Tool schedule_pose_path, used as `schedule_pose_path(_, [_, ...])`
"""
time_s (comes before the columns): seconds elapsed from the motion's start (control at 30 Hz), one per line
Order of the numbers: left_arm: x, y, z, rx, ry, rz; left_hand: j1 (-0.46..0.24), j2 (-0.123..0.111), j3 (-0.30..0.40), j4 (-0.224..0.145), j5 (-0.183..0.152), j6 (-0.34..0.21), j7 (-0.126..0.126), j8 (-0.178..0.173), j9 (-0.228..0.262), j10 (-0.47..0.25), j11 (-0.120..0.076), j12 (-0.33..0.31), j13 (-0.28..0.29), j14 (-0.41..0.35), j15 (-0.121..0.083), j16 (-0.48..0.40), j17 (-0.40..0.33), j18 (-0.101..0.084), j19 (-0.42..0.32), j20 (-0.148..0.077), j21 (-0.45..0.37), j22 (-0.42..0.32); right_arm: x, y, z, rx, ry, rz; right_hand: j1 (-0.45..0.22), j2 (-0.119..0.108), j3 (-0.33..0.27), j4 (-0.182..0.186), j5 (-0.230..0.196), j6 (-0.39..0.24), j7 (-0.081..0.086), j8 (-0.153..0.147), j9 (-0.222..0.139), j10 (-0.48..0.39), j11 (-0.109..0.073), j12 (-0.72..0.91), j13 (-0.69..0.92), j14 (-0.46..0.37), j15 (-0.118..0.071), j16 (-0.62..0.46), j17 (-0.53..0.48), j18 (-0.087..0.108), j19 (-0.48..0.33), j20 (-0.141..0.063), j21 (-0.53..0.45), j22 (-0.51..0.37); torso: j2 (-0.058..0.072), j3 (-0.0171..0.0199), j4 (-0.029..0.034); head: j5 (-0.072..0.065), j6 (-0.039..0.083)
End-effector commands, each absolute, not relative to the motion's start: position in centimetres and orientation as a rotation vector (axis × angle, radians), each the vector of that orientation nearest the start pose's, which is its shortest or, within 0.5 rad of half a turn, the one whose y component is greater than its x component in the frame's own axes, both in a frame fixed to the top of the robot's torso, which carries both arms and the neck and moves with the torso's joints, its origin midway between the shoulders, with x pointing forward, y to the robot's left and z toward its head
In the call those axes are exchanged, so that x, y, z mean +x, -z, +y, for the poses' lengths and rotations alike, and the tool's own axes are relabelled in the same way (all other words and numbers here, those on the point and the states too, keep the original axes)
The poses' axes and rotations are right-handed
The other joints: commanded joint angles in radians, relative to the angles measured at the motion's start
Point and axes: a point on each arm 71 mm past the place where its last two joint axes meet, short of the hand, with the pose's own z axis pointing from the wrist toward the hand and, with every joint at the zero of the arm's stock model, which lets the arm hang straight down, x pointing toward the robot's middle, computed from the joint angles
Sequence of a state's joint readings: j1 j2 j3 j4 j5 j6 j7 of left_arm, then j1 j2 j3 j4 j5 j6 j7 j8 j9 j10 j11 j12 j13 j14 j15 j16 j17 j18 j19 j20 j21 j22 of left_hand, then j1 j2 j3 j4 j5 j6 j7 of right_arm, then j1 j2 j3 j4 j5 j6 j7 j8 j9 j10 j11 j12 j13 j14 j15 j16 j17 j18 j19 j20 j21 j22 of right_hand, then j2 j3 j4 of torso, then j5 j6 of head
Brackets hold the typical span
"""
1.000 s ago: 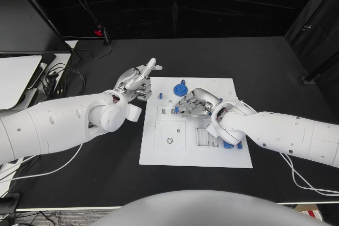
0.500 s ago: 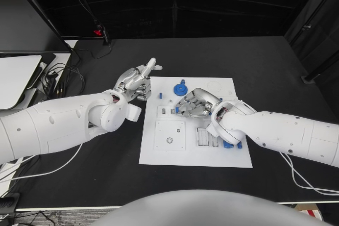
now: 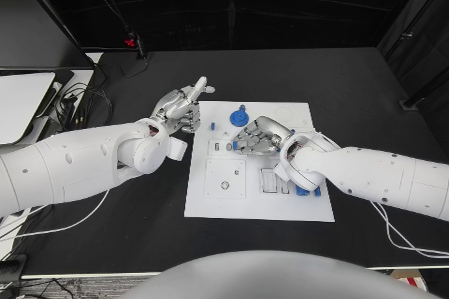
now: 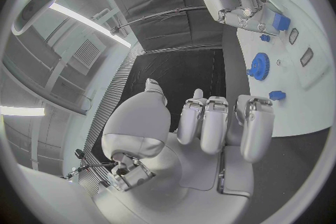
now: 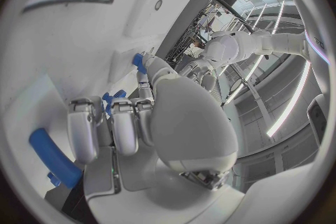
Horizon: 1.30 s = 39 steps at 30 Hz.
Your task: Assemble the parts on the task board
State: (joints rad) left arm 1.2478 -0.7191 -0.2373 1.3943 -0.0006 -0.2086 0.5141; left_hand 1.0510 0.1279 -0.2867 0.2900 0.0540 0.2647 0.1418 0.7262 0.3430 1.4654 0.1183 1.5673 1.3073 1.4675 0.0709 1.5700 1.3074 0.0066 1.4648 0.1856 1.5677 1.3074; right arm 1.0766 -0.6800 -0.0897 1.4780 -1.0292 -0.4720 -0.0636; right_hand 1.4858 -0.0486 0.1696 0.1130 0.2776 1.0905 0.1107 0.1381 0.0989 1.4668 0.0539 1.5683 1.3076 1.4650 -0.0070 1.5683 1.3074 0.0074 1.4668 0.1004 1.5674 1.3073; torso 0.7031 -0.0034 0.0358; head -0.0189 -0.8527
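Cables (image 3: pixel 70 101) trail along tabletop (image 3: pixel 309 72) left edge. Left hand (image 3: pixel 180 109) beside task board (image 3: pixel 252 202), fingers curled, empty. Right hand (image 3: pixel 254 138) over board near blue gear (image 3: pixel 241 119); grasp unclear.

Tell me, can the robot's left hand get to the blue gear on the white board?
Probably yes. The left hand hovers at the task board's left edge holding nothing, and the blue gear lies close by with bare board between. The right hand works nearer the middle, not in the way.
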Motion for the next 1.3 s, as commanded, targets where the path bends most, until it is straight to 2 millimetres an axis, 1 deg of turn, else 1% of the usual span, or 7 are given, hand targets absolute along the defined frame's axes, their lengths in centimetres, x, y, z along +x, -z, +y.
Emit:
schedule_pose_path(0.03, [49.25,22.27,18.19,-0.995,1.603,1.529,0.008,0.003,0.008,0.0,0.001,0.005,0.052,0.006,-0.001,0.105,0.005,0.003,0.264,0.103,0.006,0.001,0.263,-0.007,0.106,0.003,0.003,0.263,45.8,25.74,-13.69,0.29,-0.936,1.801,-0.006,0.006,-0.001,-0.004,-0.003,0.007,0.017,0.002,0.001,0.104,0.006,0.003,0.263,0.106,0.006,0.002,0.263,-0.007,0.104,0.007,0.003,0.263,0.0,0.0004,0.0005,-0.002,0.0])
schedule_pose_path(0.13, [49.26,22.28,18.2,-0.996,1.603,1.53,0.009,0.005,0.009,0.0,0.001,0.005,0.053,0.006,-0.002,0.105,0.005,0.003,0.264,0.103,0.007,0.001,0.263,-0.007,0.106,0.004,0.003,0.263,45.81,25.74,-13.74,0.291,-0.935,1.8,-0.007,0.006,-0.002,-0.004,-0.003,0.005,0.018,0.0,0.0,0.104,0.006,0.003,0.263,0.106,0.007,0.002,0.263,-0.007,0.104,0.008,0.003,0.263,0.0,0.0,0.0008,-0.007,-0.002])
schedule_pose_path(0.33, [49.28,22.31,18.21,-0.996,1.604,1.532,0.01,0.006,0.01,0.0,0.001,0.005,0.053,0.006,-0.003,0.105,0.005,0.003,0.264,0.103,0.007,0.001,0.263,-0.007,0.106,0.004,0.003,0.263,45.8,25.77,-13.9,0.291,-0.932,1.803,-0.009,0.006,-0.002,-0.004,-0.003,-0.001,0.021,-0.006,-0.002,0.104,0.009,0.003,0.263,0.106,0.009,0.002,0.263,-0.007,0.104,0.01,0.003,0.263,0.0,-0.0003,0.0003,-0.008,-0.003])
schedule_pose_path(0.47, [49.28,22.32,18.21,-0.997,1.603,1.533,0.01,0.006,0.01,0.0,0.001,0.005,0.053,0.006,-0.003,0.105,0.005,0.003,0.264,0.103,0.007,0.001,0.263,-0.007,0.106,0.004,0.003,0.263,45.79,25.81,-13.96,0.292,-0.93,1.805,-0.009,0.006,-0.003,-0.004,-0.002,-0.002,0.021,-0.007,-0.003,0.104,0.009,0.003,0.263,0.106,0.01,0.002,0.263,-0.007,0.104,0.01,0.003,0.263,0.0,-0.0004,-0.0003,-0.007,-0.003])
schedule_pose_path(0.73, [49.28,22.33,18.2,-0.998,1.603,1.535,0.011,0.008,0.01,0.0,0.001,0.005,0.053,0.007,-0.004,0.105,0.006,0.003,0.264,0.103,0.007,0.001,0.263,-0.007,0.106,0.004,0.003,0.263,45.78,25.87,-13.95,0.291,-0.926,1.809,-0.01,0.006,-0.003,-0.004,-0.002,-0.005,0.022,-0.01,-0.004,0.104,0.011,0.003,0.263,0.106,0.011,0.002,0.263,-0.007,0.103,0.011,0.003,0.263,0.0,0.0006,0.0011,-0.006,-0.002])
schedule_pose_path(1.03, [49.26,22.34,18.2,-0.999,1.603,1.537,0.013,0.01,0.011,-0.001,0.001,0.006,0.053,0.007,-0.005,0.105,0.006,0.003,0.264,0.103,0.008,0.001,0.263,-0.007,0.106,0.005,0.003,0.263,45.73,25.91,-13.92,0.292,-0.924,1.815,-0.01,0.005,-0.003,-0.005,-0.003,-0.01,0.025,-0.015,-0.005,0.104,0.013,0.003,0.263,0.106,0.013,0.002,0.263,-0.007,0.102,0.013,0.001,0.262,0.0,0.0,0.0004,-0.004,-0.002])
schedule_pose_path(1.3, [49.27,22.36,18.2,-0.999,1.603,1.537,0.014,0.011,0.011,-0.001,0.001,0.006,0.054,0.007,-0.006,0.105,0.006,0.003,0.264,0.103,0.008,0.001,0.263,-0.007,0.106,0.005,0.003,0.263,45.68,25.96,-13.99,0.291,-0.922,1.817,-0.004,-0.003,-0.003,-0.013,-0.006,-0.019,0.03,-0.024,-0.009,0.104,0.017,0.003,0.263,0.106,0.017,0.002,0.263,-0.006,0.101,0.017,0.0,0.262,0.0,-0.0001,-0.0001,-0.005,-0.001])
